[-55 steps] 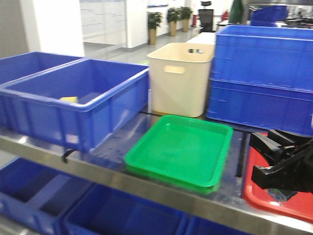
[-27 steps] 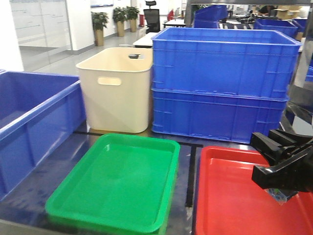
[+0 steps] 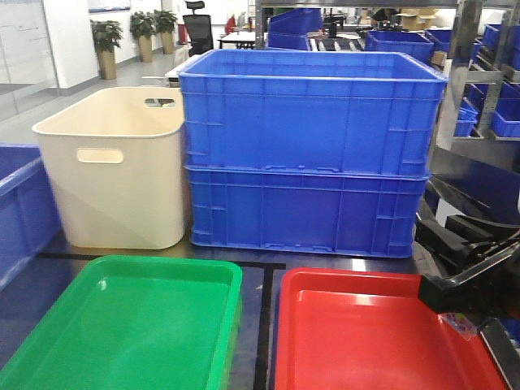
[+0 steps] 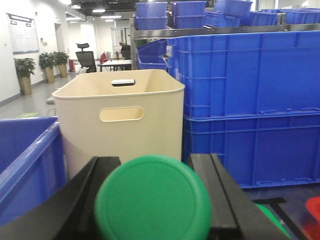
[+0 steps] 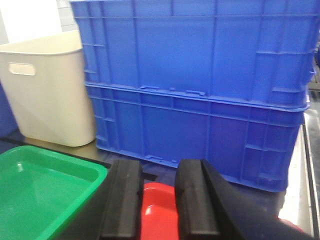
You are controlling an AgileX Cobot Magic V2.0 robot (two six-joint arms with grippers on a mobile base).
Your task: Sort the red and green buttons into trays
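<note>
In the left wrist view my left gripper (image 4: 152,161) is shut on the green button (image 4: 152,200). Its round green cap fills the gap between the black fingers and faces the camera; its base is hidden. In the right wrist view my right gripper (image 5: 158,172) is shut on the red button (image 5: 157,210), a glossy red cap between the fingers. In the front view the right gripper (image 3: 445,272) hangs over the right side of the red tray (image 3: 357,276). The green tray (image 3: 162,264) lies left of it and also shows in the right wrist view (image 5: 75,165). The left gripper is outside the front view.
Two stacked deep blue crates (image 3: 309,146) stand right behind the trays. A cream bin (image 3: 114,162) with handle holes stands to their left. Another blue crate (image 3: 16,203) is at the far left edge. Shelving with more blue crates stands at the right.
The front view has swung right: the left blue crates slid out of frame and both trays now sit centred below. The right gripper keeps its place in frame.
</note>
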